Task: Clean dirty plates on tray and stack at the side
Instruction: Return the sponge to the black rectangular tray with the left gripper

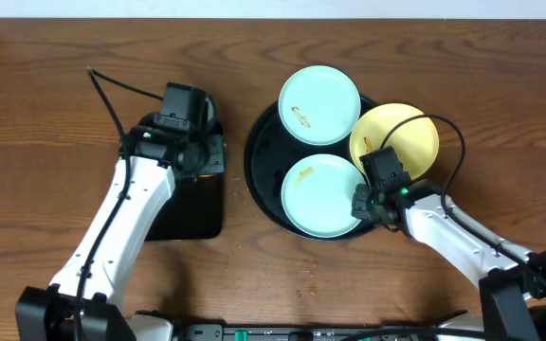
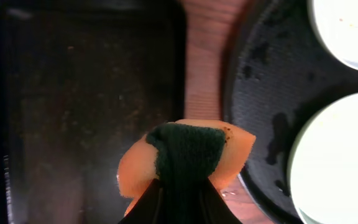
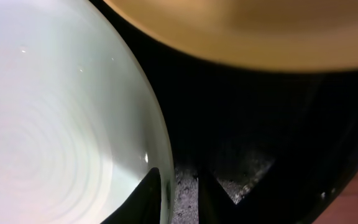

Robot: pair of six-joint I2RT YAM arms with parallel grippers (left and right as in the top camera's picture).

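Observation:
The round black tray [image 1: 257, 161] holds two pale aqua plates, a far one [image 1: 319, 104] with a brown smear and a near one [image 1: 322, 194]. A yellow plate [image 1: 401, 137] rests on the tray's right rim. My right gripper [image 1: 366, 204] is at the near plate's right edge. In the right wrist view its jaws [image 3: 179, 193] straddle that plate's rim [image 3: 157, 143], open, with a gap to the outer finger. My left gripper [image 2: 182, 199] is shut on an orange-and-green sponge [image 2: 185, 152], held over the rectangular tray's right edge.
A smaller rectangular black tray [image 1: 192, 208] lies left of the round tray, under the left arm. A narrow strip of wood tabletop [image 2: 202, 68] separates the two trays. A few crumbs [image 1: 309, 270] lie on the table in front of the round tray.

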